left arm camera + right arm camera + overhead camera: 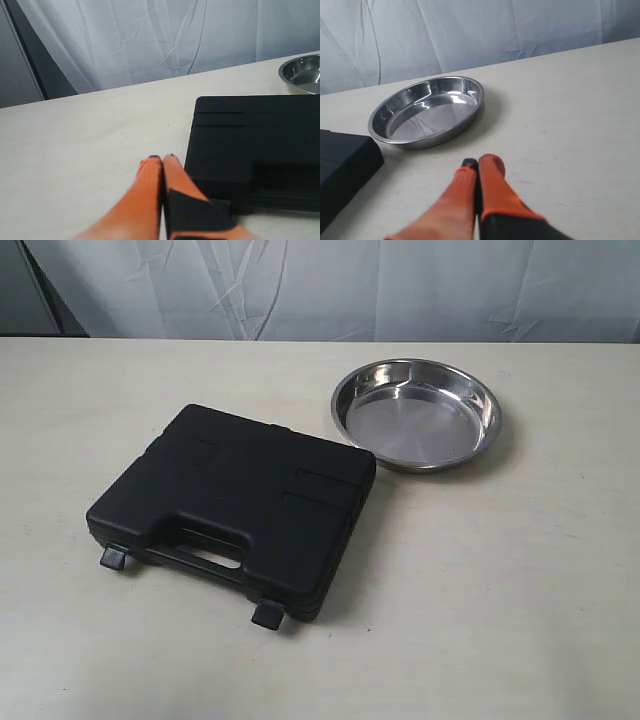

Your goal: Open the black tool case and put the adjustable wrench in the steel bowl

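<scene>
Closed black tool case (235, 505) lying flat on the pale table (500, 620), lid down, handle cut-out facing the near edge. Two clip latches (267, 615) project from that front edge, one at each end of the handle side. The steel bowl (417, 412) stands upright just beside the case's far right corner, its flat bottom catching the light. The adjustable wrench cannot be seen in any view, and the case is shut. A white drape (400, 290) hangs behind the table.

Neither arm appears in the exterior view. In the left wrist view, the left jaws are closed, their orange tips pressed together with no gap. They are held well above bare table and point toward the drape, with the case's side wall close alongside them. There is no contact between tips and table.

In the right wrist view, the right jaws are likewise closed, tip against tip and gripping nothing. They are held well above the table and aimed toward the bowl, with a strip of bare table between tips and rim. One corner of the case lies off to the side, near the bowl.
</scene>
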Robot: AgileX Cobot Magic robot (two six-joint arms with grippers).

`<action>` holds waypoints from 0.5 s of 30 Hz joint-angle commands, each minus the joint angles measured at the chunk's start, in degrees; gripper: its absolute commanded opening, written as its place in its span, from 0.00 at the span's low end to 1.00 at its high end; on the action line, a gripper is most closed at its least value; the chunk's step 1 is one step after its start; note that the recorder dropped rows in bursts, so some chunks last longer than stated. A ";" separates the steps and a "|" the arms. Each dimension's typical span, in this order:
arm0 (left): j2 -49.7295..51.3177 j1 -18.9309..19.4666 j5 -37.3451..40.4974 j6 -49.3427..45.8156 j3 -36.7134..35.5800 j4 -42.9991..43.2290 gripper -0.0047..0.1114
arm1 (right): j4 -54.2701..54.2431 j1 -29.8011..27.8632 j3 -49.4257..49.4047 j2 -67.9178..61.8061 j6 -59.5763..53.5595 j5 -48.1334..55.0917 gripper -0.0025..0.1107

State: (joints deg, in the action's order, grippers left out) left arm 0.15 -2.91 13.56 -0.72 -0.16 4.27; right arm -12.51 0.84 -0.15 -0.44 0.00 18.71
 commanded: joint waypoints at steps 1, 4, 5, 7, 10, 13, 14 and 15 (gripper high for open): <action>-0.15 -0.07 0.14 0.11 0.16 -0.16 0.04 | -0.05 -0.21 0.15 0.44 0.00 -0.85 0.02; -0.15 -0.07 0.14 0.11 0.16 -0.16 0.04 | 0.25 -0.21 0.15 0.44 0.00 -0.85 0.02; -0.15 -0.07 0.14 0.11 0.16 -0.16 0.04 | 0.38 -0.21 0.15 0.44 0.00 -0.85 0.02; -0.15 -0.07 0.14 0.11 0.16 -0.16 0.04 | 0.38 -0.21 0.15 0.44 0.00 -0.85 0.02; -0.15 -0.07 0.14 0.11 0.16 -0.16 0.04 | 0.38 -0.21 0.15 0.44 0.00 -0.85 0.02; -0.15 -0.07 0.14 0.11 0.16 -0.16 0.04 | 0.38 -0.21 0.15 0.44 0.00 -0.85 0.02; -0.15 -0.07 0.14 0.11 0.16 -0.16 0.04 | 0.38 -0.21 0.15 0.44 0.00 -0.85 0.02; -0.15 -0.07 0.14 0.11 0.16 -0.16 0.04 | 0.39 -0.21 0.15 0.44 0.00 -1.32 0.02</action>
State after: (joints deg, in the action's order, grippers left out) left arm 0.15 -2.91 13.56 -0.72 -0.16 4.27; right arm -12.51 0.84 -0.15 -0.44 0.00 18.71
